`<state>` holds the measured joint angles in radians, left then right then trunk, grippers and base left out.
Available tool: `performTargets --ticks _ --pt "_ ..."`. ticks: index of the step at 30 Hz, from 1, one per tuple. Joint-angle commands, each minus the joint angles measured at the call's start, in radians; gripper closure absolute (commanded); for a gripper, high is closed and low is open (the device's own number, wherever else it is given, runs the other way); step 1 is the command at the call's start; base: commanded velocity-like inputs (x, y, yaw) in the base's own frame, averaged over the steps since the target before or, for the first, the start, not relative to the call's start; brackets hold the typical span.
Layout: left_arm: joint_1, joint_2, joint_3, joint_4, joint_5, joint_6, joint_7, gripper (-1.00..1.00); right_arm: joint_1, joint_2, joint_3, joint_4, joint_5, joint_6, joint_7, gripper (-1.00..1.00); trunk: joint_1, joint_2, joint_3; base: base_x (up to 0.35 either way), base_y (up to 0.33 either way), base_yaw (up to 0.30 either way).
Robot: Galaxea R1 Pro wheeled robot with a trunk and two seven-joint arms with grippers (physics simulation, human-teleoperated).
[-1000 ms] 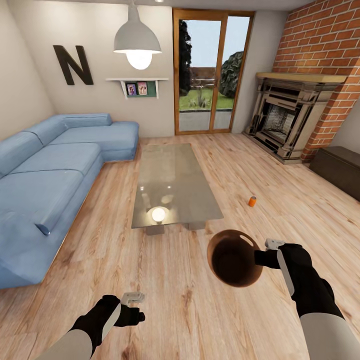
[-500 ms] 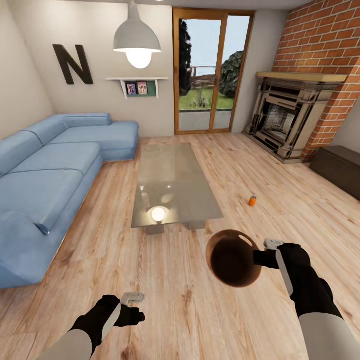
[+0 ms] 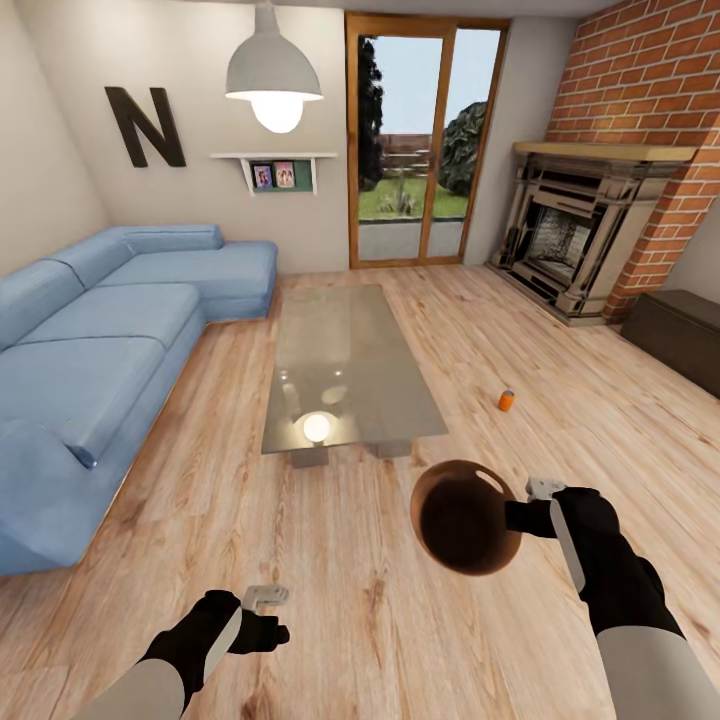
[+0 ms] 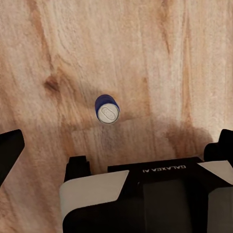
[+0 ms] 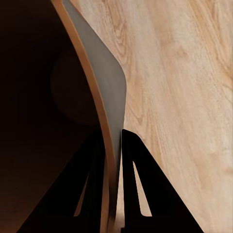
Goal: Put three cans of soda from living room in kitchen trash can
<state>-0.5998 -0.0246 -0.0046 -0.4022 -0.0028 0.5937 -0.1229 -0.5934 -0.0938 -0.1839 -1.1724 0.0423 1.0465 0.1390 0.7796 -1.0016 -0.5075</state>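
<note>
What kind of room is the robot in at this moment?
It looks like a living room: a blue corner sofa stands along the wall, a glass coffee table sits in the middle of the wooden floor, and a red-brick fireplace is in the corner beside wood-framed glass doors.

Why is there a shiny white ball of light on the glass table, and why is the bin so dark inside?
In the head view, the white spot on the glass coffee table is the hanging lamp mirrored in it. The trash can looks dark inside because its walls shade it; in the right wrist view its inside is almost black, and the gripper's fingers show as black shapes against the bright floor.
</note>
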Motion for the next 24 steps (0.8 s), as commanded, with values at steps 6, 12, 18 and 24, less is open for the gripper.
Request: performTargets --ticks 6,12,18,24 --pt "0.000 0.000 0.000 0.000 0.000 0.000 -0.002 -1.00 0.000 0.000 0.002 0.000 -0.015 0.001 0.004 1.00 0.012 -0.021 -0.009 0.000 0.000 0.000" --pt "0.000 0.000 0.000 0.000 0.002 0.000 -0.005 -1.00 0.000 0.000 0.003 0.000 -0.014 0.001 0.004 1.00 0.012 -0.021 -0.009 0.000 0.000 0.000" --pt "0.000 0.000 0.000 0.000 0.003 0.000 -0.007 -1.00 -0.001 0.000 0.002 0.000 -0.015 0.001 0.004 1.00 0.012 -0.021 -0.012 0.000 0.000 0.000" --pt "0.000 0.001 0.000 -0.001 0.005 0.000 -0.008 -1.00 -0.002 0.001 0.001 0.000 -0.016 0.001 0.004 1.00 0.012 -0.021 -0.020 0.000 0.000 0.000"
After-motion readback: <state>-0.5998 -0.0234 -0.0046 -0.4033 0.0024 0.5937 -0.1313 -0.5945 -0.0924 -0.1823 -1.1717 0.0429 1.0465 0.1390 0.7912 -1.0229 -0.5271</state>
